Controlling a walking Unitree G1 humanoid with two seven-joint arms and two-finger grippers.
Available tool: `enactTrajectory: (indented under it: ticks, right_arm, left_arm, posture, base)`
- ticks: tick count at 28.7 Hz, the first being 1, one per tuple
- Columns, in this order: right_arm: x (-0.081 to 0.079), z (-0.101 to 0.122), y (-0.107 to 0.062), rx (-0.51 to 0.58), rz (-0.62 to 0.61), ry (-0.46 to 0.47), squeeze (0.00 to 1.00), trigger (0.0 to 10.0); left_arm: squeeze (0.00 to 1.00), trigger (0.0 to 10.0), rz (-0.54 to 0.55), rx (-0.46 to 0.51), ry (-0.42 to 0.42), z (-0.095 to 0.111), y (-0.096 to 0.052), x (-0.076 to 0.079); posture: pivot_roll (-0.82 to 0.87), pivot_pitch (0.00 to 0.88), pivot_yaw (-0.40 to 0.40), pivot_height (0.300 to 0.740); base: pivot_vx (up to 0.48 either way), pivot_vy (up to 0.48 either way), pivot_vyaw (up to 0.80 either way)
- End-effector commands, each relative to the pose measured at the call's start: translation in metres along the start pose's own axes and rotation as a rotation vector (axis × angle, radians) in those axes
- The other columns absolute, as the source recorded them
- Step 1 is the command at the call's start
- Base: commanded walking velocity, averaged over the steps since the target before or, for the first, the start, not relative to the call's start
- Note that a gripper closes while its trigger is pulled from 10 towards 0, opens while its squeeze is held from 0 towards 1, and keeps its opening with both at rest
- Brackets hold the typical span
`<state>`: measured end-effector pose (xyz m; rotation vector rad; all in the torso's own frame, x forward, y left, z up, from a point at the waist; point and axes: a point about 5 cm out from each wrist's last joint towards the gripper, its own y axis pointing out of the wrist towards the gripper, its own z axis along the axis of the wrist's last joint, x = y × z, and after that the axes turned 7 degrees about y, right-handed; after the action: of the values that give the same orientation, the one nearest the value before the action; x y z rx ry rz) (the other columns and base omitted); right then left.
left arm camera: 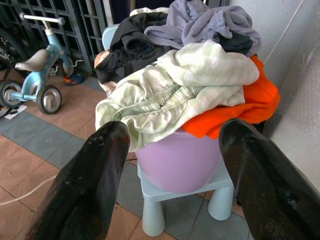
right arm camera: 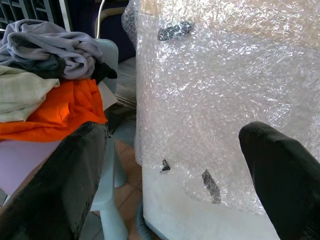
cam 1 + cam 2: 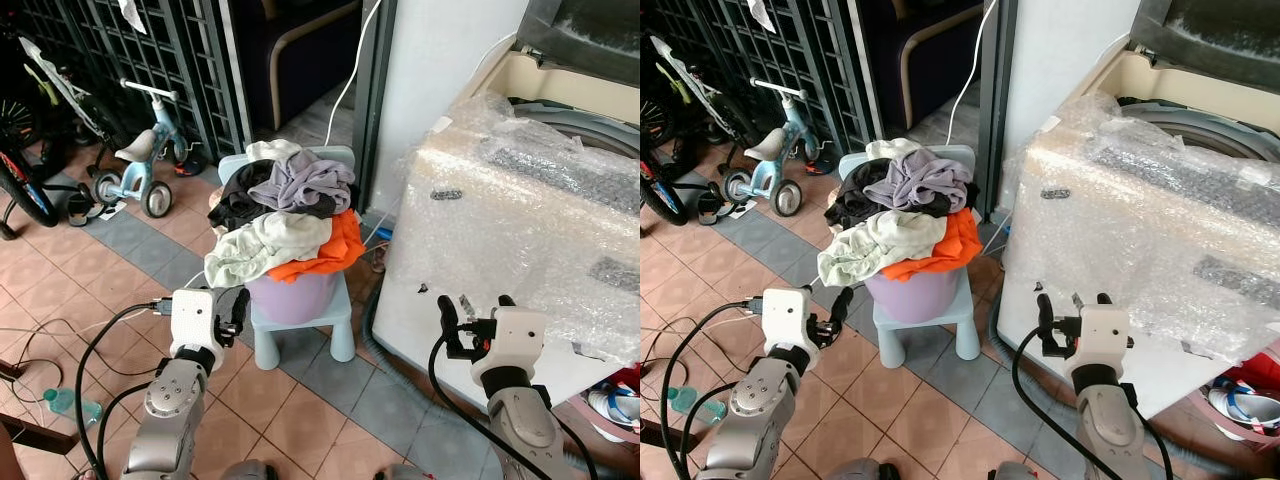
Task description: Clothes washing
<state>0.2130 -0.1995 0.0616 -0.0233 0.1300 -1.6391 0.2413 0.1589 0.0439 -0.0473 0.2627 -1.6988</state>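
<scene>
A lilac plastic tub (image 3: 292, 296) heaped with laundry sits on a small pale blue child's stool (image 3: 300, 335), which stands on a tiled floor (image 3: 300, 420) of terracotta and grey tiles. The pile (image 3: 285, 215) spills over the tub's rim: a pale green garment (image 3: 265, 245) hangs over the front edge, a bright orange one (image 3: 335, 250) drapes over the side nearest the washer, and a black garment (image 3: 240, 195) and a grey-lavender one (image 3: 310, 180) are bunched on top. Just beside the stool, on the robot's right, stands a top-loading washing machine (image 3: 500, 230) wrapped in bubble wrap, its lid raised at the back edge and its drum opening (image 3: 1200, 125) showing. The left gripper (image 3: 232, 312) is held in the air low in front of the tub, near its front edge and not touching it; in the left wrist view its two black fingers (image 1: 87, 185) are spread wide apart with nothing between them, framing the tub and the hanging green cloth. The right gripper (image 3: 475, 320) is held in front of the washer's wrapped front face, close to it; its fingers (image 2: 60, 180) are likewise spread wide and hold nothing. Beyond the stool, against a dark metal grille (image 3: 130, 50), stands a light blue child's tricycle (image 3: 140, 160). Thin cables (image 3: 100, 350) trail across the floor at the robot's left.
</scene>
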Motion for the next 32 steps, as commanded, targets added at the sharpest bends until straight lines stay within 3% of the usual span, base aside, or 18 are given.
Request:
enactTrajectory:
  ticks: [1, 7, 25, 32]
  right_arm:
    - [0.000, 0.006, 0.003, 0.016, -0.004, 0.012, 0.00, 10.0]
    - [0.001, 0.005, 0.004, 0.007, -0.009, 0.005, 0.00, 10.0]
    - [0.002, 0.003, 0.004, -0.008, -0.022, 0.000, 0.00, 10.0]
    - [0.003, 0.007, 0.006, -0.003, -0.020, -0.009, 0.00, 10.0]
  left_arm:
    - [0.00, 10.0, -0.001, 0.005, 0.020, 0.002, 0.000, -0.003]
    - [0.00, 10.0, -0.006, 0.009, 0.023, 0.003, 0.001, -0.001]
    - [0.00, 10.0, 0.006, 0.005, 0.003, 0.005, 0.008, -0.002]
    - [0.00, 10.0, 0.009, 0.010, -0.001, 0.008, 0.010, -0.003]
  posture:
    - [-0.10, 0.000, 0.065, 0.740]
    - [-0.11, 0.000, 0.066, 0.740]
    - [-0.12, 0.000, 0.064, 0.740]
    - [-0.12, 0.000, 0.063, 0.740]
  base:
    - [0.000, 0.000, 0.00]
    - [0.000, 0.000, -0.10]
    - [0.000, 0.000, -0.80]
    - [0.000, 0.296, -0.80]
